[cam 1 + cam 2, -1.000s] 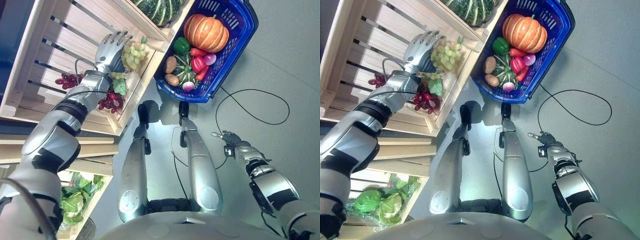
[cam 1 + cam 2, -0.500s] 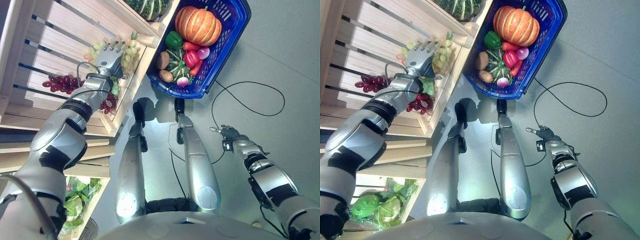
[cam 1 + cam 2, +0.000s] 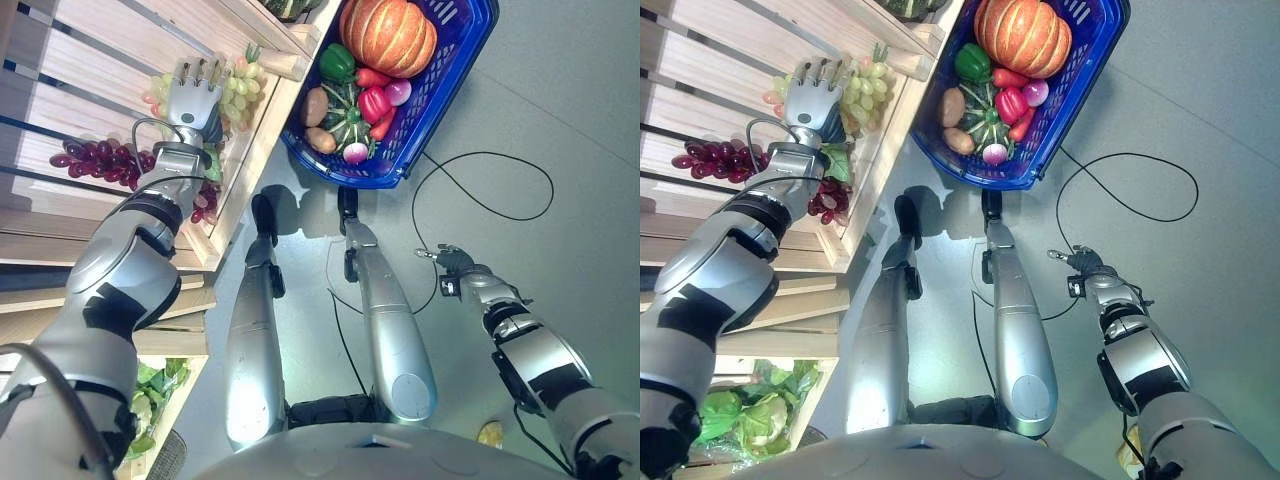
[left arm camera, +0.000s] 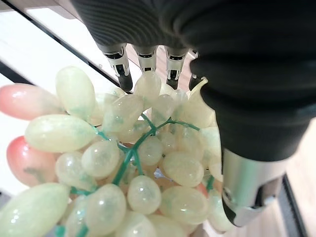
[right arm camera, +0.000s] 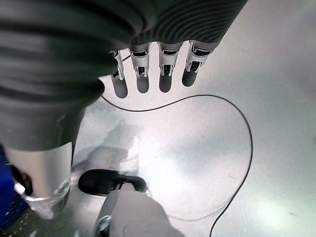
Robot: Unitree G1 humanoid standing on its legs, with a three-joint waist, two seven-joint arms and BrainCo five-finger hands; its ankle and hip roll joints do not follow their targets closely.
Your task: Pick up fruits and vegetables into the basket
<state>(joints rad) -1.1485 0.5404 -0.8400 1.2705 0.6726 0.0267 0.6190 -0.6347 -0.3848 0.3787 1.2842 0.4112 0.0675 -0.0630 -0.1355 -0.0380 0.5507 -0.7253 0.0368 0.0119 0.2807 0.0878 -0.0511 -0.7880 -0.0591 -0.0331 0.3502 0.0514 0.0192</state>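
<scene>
Lying in a wooden crate (image 3: pixel 90 70) on the shelf, the bunch of green grapes (image 3: pixel 236 92) sits against the crate's front wall, with the left hand (image 3: pixel 190 98) laid over it, fingers straight and spread, not curled round the fruit. In the left wrist view the fingertips (image 4: pixel 120 79) reach past the top of the bunch while the thumb (image 4: pixel 247 197) stands apart beside it. Just behind the wrist lie dark red grapes (image 3: pixel 95 162), and a second red bunch (image 3: pixel 205 197) with a green leaf sits under the forearm.

Pale, translucent green berries hang on a green stem (image 4: pixel 132 150); a few at one side blush pink (image 4: pixel 22 101).

Beside the crate stands the blue basket (image 3: pixel 455 60), already holding a pumpkin (image 3: pixel 387 33), a green pepper (image 3: pixel 336 63), a red pepper (image 3: pixel 372 103), a potato (image 3: pixel 314 106) and a small striped squash (image 3: pixel 347 118).

Well apart, the right hand (image 3: pixel 452 263) hangs over the grey floor (image 3: pixel 560 120), fingers straight, holding nothing.
</scene>
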